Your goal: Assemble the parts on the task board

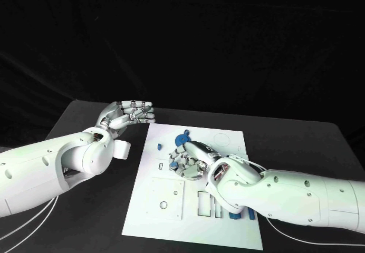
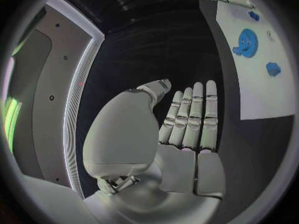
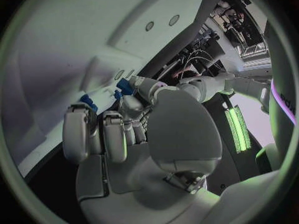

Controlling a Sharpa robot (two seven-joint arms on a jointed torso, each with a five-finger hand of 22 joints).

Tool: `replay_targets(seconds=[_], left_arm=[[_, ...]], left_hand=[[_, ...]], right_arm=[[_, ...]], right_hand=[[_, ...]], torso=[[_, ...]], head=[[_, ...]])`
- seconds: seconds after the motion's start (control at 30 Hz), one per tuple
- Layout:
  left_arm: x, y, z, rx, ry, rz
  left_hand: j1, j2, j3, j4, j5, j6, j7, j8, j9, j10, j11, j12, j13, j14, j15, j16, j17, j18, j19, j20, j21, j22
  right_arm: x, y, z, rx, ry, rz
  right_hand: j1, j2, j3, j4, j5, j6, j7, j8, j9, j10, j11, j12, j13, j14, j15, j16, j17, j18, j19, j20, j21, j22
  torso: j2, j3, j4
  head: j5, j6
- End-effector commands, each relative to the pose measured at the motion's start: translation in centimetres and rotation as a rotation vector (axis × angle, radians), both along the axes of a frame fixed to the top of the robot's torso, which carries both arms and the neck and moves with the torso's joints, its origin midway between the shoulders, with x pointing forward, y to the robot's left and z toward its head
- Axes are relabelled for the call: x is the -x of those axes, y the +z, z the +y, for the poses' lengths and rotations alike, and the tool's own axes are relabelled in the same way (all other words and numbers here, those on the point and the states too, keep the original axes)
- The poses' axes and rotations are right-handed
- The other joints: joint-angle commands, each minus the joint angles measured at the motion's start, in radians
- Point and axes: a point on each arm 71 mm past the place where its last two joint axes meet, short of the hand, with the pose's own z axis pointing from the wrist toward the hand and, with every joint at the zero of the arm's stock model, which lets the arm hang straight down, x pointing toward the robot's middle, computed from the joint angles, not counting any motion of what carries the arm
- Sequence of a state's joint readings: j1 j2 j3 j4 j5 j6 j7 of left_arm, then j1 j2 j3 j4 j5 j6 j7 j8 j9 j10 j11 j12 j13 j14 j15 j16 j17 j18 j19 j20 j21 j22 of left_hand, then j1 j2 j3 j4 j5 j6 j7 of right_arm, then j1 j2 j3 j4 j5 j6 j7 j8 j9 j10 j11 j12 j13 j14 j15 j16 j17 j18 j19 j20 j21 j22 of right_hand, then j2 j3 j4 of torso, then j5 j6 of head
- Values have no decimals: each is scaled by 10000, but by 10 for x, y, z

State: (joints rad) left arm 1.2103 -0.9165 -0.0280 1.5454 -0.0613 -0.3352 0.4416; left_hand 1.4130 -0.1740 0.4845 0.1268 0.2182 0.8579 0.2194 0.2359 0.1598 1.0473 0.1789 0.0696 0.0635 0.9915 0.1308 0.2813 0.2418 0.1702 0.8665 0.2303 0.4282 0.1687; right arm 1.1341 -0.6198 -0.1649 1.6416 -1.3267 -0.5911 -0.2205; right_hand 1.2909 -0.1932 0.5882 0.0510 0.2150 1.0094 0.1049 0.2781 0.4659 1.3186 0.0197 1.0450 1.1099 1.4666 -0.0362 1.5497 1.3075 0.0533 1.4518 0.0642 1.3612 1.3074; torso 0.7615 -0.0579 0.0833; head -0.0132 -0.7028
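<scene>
Blue parts (image 1: pixel 180 140) on white task board (image 1: pixel 228 232), seemingly.

light: dim room, black backdrop, my task board (image 1: pixel 228 232) the brightest patch | glare: soft sheen on my white arms | wrist views: fisheye, edges bend, dark rim | green glow strips at the rim | focus: fairly sharp
</scene>
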Motion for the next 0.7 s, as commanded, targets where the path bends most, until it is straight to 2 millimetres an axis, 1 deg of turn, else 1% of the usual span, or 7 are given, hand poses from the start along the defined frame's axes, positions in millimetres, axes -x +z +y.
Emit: replay_targets(seconds=[0.03, 0.2, 0.4, 0.63, 0.7], left_arm=[[1, 1, -2, 73, -146, -61], [1, 1, -2, 68, -139, -59], [1, 1, -1, 66, -137, -59], [1, 1, -1, 64, -136, -59], [1, 1, -1, 64, -137, -59]], left_hand=[[28, 37, -11, -55, -29, 30, 195, -50, -9, -44, 27, -62, 4, 2, 18, -32, 8, 93, -70, 14, 28, 9], [28, 37, -11, -55, -29, 30, 195, -50, -9, -44, 27, -62, 4, 2, 18, -32, 8, 93, -70, 14, 28, 9], [28, 37, -11, -55, -29, 30, 195, -50, -9, -44, 27, -62, 4, 2, 18, -32, 8, 93, -70, 14, 28, 9], [28, 37, -11, -55, -29, 30, 195, -50, -9, -44, 27, -62, 4, 2, 18, -32, 8, 93, -70, 14, 28, 9], [28, 37, -11, -55, -29, 30, 195, -50, -9, -44, 27, -62, 4, 2, 18, -32, 8, 93, -70, 14, 28, 9]], right_arm=[[0, -2, 0, -34, 77, 6], [0, -5, 0, -64, 66, 54], [-1, -7, 0, -51, 44, 37], [-3, -9, -1, -51, -3, -40], [-3, -9, -1, -64, -8, -57]], right_hand=[[-12, -69, -8, -59, 43, 15, 0, -18, 1, 53, 8, 6, -24, 841, -86, -50, 1639, 24, -84, 3, -55, 1185], [-8, -75, -5, -67, 45, 3, 4, -26, -3, 74, 10, 42, 7, 841, -84, -50, 1637, 24, -84, 3, -56, 1185], [7, -77, 2, -81, 48, 0, 4, -30, -6, 157, 10, 210, 153, 841, -83, -51, 1634, 23, -82, 3, -54, 1188], [83, -74, 37, -153, 54, 14, 6, -32, -10, 218, 12, 315, 241, 845, -81, -47, 1653, 19, -72, 4, -43, 1200], [98, -70, 45, -167, 56, 18, 6, -32, -11, 234, 12, 349, 270, 846, -81, -46, 1655, 17, -67, 4, -37, 1206]], torso=[[7, -4, 5], [10, 3, 20], [5, -1, 16], [9, 5, -2], [9, 6, 1]], head=[[30, -2], [40, -8], [57, -29], [67, -19], [70, -32]])
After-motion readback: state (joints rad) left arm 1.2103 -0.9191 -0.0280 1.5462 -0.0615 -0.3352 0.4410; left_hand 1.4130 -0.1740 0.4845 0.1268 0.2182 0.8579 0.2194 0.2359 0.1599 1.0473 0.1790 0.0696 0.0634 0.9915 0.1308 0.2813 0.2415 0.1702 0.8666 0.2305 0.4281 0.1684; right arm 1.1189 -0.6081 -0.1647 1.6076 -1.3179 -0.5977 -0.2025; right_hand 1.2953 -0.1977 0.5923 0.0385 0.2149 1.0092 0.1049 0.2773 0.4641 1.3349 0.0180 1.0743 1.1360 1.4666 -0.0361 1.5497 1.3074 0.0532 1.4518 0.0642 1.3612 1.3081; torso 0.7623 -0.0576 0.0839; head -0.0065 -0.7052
